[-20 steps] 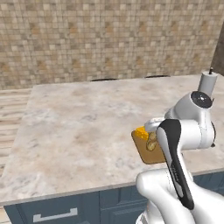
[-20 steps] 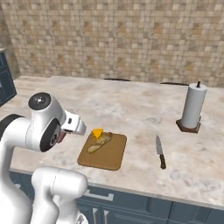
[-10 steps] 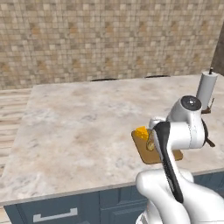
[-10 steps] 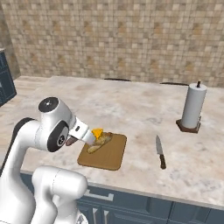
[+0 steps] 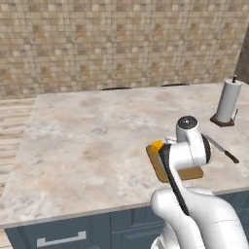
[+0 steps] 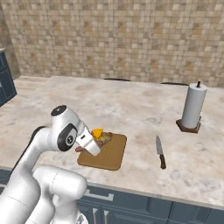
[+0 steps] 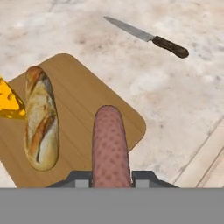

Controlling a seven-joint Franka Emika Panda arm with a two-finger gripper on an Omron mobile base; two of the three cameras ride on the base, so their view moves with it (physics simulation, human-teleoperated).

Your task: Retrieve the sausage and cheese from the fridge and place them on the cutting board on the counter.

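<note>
End effector: the two-finger end effector (image 7: 111, 180) was closed on the short reddish-brown sausage (image 7: 110, 146), which stuck out from between the dark tips above the flat brown wooden cutting board (image 7: 83, 105).
Sausage: held in the grip, lengthwise over the left part of the board; whether it touched the wood could not be told.
Cheese: the yellow-orange cheese wedge (image 7: 9, 104) lay on the board at its far left edge, just beside the tan bread loaf (image 7: 40, 123).
Board: it sat on the beige marbled stone counter (image 6: 131, 105) near the front edge, above the dark blue cabinets (image 6: 131, 205).
Other things: a dark-handled kitchen knife (image 6: 159, 151) lay on the counter to the right of the board, and a white paper towel roll on its stand (image 6: 193, 106) stood farther back.
Done: the cheese appeared delivered; the sausage had been carried to the board.
Left: judging by this, only lowering and releasing the sausage on the free wood beside the loaf.
</note>
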